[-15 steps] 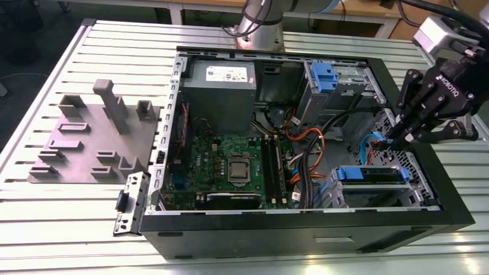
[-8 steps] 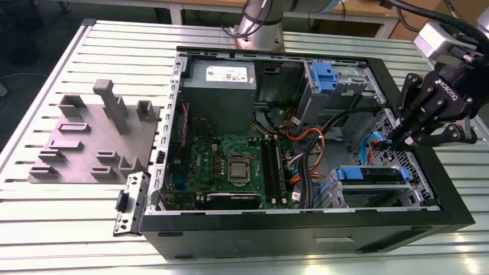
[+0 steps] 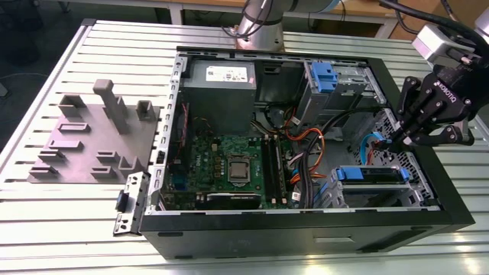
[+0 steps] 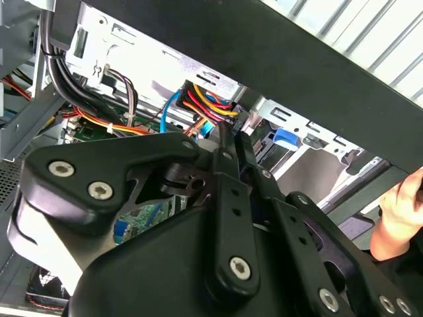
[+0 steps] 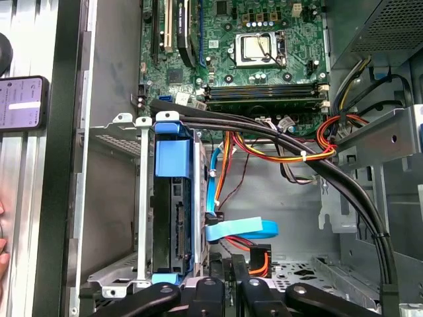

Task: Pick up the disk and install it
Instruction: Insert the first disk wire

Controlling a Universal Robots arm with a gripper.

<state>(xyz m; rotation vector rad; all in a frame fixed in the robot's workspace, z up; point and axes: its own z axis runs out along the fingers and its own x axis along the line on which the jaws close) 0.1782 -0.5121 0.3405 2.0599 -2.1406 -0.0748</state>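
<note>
A slatted metal table carries an open computer case, with a grey fixture block and a small bracket beside it

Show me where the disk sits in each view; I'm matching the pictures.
Exterior view: disk in the drive cage, low on the exterior view's right.
First wrist view: on edge in that cage, blue-railed.
Second wrist view: cannot tell; maybe the blue tab.
Shared landmark: orange cables.
</note>
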